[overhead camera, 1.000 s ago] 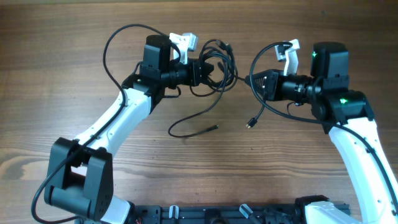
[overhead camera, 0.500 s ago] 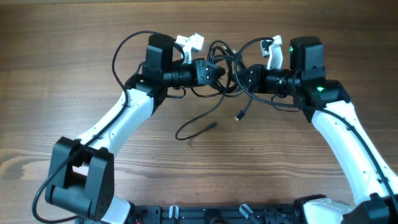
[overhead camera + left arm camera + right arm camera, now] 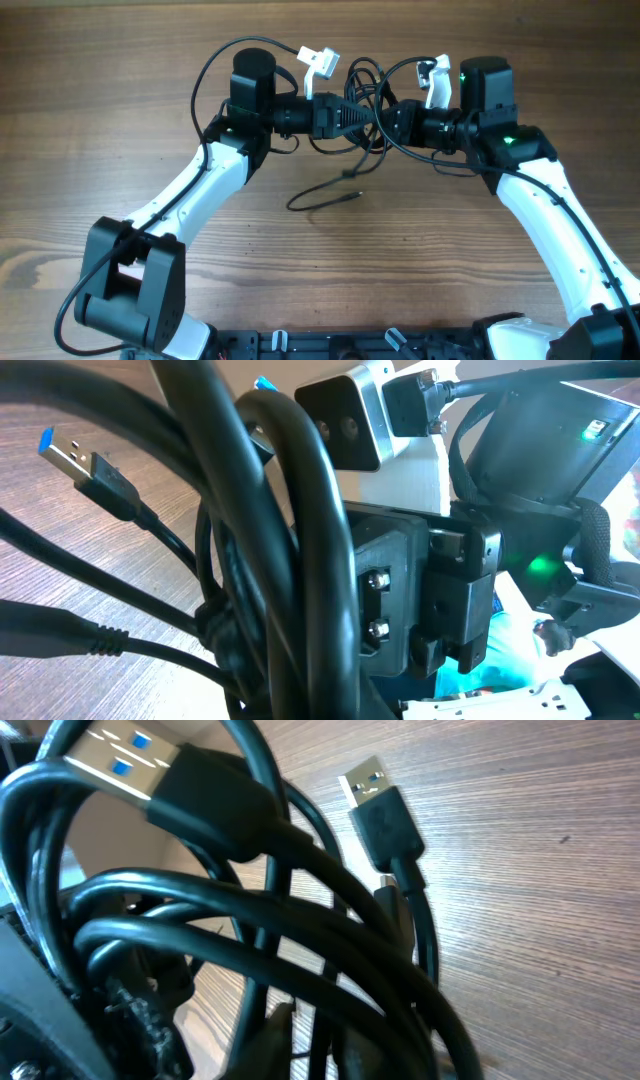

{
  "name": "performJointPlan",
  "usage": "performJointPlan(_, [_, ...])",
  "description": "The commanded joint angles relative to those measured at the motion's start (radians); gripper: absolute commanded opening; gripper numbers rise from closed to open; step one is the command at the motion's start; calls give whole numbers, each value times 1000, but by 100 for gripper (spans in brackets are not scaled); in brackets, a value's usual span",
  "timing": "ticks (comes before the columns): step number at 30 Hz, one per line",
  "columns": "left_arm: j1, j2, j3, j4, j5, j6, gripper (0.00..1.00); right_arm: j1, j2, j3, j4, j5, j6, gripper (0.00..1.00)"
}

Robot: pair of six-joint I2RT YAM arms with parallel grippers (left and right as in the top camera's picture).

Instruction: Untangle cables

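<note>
Two grippers are coming nose to nose at twelve o'clock on the table (image 3: 100, 130). A second ago the right gripper (image 3: 396, 120) was standing close beside the knot with one strand stretched out; now it is pressing right up to the knot. The left gripper (image 3: 356, 113) is staying clamped on the cables (image 3: 371, 98), holding the bundle up between the two wrists. The right one's jaws are sitting buried in cord, so I cannot tell whether they are apart or together. The plug that was dangling on the right is no longer showing from overhead. One loose tail (image 3: 322, 198) is trailing on the wood at six o'clock of the knot. I'm reading this as a regrip: the bundle is looking just as tangled, so the untangling is barely getting started.
</note>
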Motion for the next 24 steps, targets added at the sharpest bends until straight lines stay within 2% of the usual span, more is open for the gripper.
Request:
performJointPlan(1, [27,-8,2,10,142,-7,4,-52,22,22,-38,79,14,24])
performJointPlan(4, [54,-8,2,36,206,-32,4,-93,25,22,-109,175,23,28])
performJointPlan(9, [71,-8,2,88,292,-62,4,-137,49,22,-146,253,22,28])
performJointPlan(12, [71,-8,2,102,309,-66,4,-140,60,22,-140,241,16,27])
performJointPlan(15, [71,-8,2,100,301,-57,4,-140,57,22,-93,121,-69,28])
performJointPlan(20, [71,-8,2,60,150,-55,4,-140,44,22,-51,-23,-125,30])
performJointPlan(22, [70,-8,2,-25,22,-59,4,-140,43,22,-58,-21,-124,31])
performJointPlan(24, [66,-8,2,-163,-167,-58,4,-141,43,22,-75,11,-118,31])
